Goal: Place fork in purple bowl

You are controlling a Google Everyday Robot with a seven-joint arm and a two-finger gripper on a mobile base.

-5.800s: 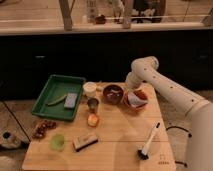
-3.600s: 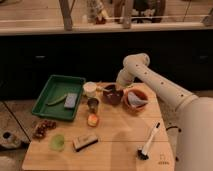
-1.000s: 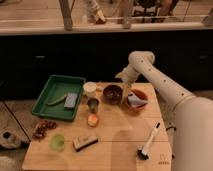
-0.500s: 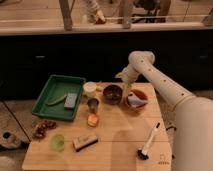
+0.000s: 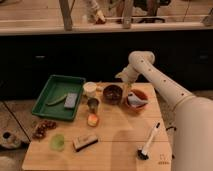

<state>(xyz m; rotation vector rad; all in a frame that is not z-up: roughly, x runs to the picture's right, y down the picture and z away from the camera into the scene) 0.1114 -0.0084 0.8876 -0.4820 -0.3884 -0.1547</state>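
The purple bowl [image 5: 112, 94], dark and round, stands at the back middle of the wooden table [image 5: 115, 142]. My gripper [image 5: 126, 85] hangs from the white arm [image 5: 150, 70] just above and behind the gap between the purple bowl and a red bowl [image 5: 137, 99] to its right. A pale whitish thing [image 5: 133, 101] lies in the red bowl. I cannot tell whether it is the fork. The inside of the purple bowl looks dark and I see no fork in it.
A green tray [image 5: 56, 95] with a grey block is at the left. A white cup [image 5: 90, 89], a metal cup [image 5: 92, 104] and an orange fruit [image 5: 92, 120] stand left of the bowls. A long white brush [image 5: 149, 141], a sponge block [image 5: 85, 142], a green cup [image 5: 57, 142] and snacks [image 5: 44, 129] lie nearer the front.
The gripper went from above the red bowl's edge to the gap beside the purple bowl. Over the last second it has hardly moved.
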